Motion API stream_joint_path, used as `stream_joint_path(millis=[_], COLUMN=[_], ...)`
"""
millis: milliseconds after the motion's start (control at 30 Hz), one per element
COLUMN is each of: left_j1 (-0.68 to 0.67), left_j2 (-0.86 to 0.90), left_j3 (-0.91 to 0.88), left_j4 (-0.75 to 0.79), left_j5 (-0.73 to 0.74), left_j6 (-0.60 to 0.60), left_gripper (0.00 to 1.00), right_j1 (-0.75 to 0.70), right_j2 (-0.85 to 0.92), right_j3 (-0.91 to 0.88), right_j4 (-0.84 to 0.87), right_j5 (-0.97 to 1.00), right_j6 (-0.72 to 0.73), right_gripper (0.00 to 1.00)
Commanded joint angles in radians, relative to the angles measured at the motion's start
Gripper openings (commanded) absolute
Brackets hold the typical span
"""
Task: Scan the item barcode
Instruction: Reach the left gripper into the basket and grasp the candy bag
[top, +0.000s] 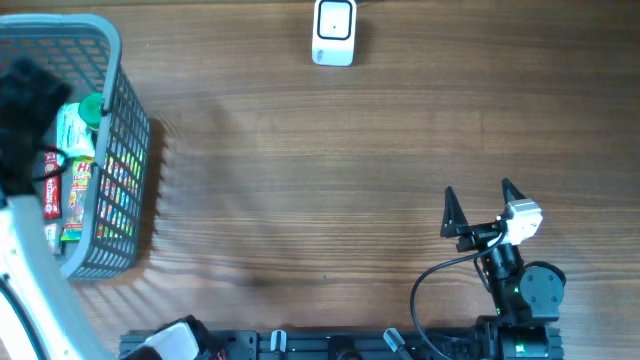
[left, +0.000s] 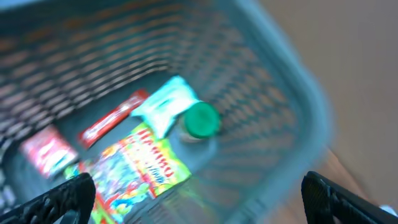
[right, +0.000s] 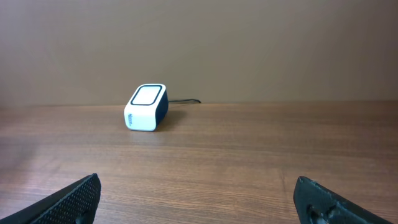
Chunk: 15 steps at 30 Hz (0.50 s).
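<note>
Overhead shares basket (top: 128, 170) (left wrist), scanner (top: 333, 32) (right wrist).

Motion blur smears my left wrist view of the basket (left: 93, 50). Soft, even light covers the bench (top: 350, 180); my right view is sharp.

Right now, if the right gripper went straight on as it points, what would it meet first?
Probably nothing: the right gripper points across bare table and the way looks free to the far edge. The scanner sits slightly left of that line, so it may pass close.
</note>
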Motion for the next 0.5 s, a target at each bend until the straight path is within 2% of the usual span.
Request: stream_joint_path(millis=[0,100,267,467], left_j1=[0.085,0.093,0.093,0.093], left_j2=[0.067,0.150,0.271,0.383], left_j3=[0.014,0.013,-0.048,-0.229], left_j4=[-0.019,-0.068,-0.107,0.014], left_j5=[0.008,0.004,0.002,0.006], left_j6=[-0.103,-0.076,-0.114,-0.136], left_gripper=[1.00,1.00,1.00,1.00], right_j1=[0.005,0.005,0.005,0.005], right_j2=[0.002,0.002,0.002,0.002], right_j3=[-0.001,-0.001,-0.001,-0.001], right_j4=[0.003,0.003,0.003,0.003], right_j5=[0.010,0.010,0.010,0.010], right_j6=[-0.009,-0.009,-0.009,-0.010], right_gripper=[1.00,1.00,1.00,1.00])
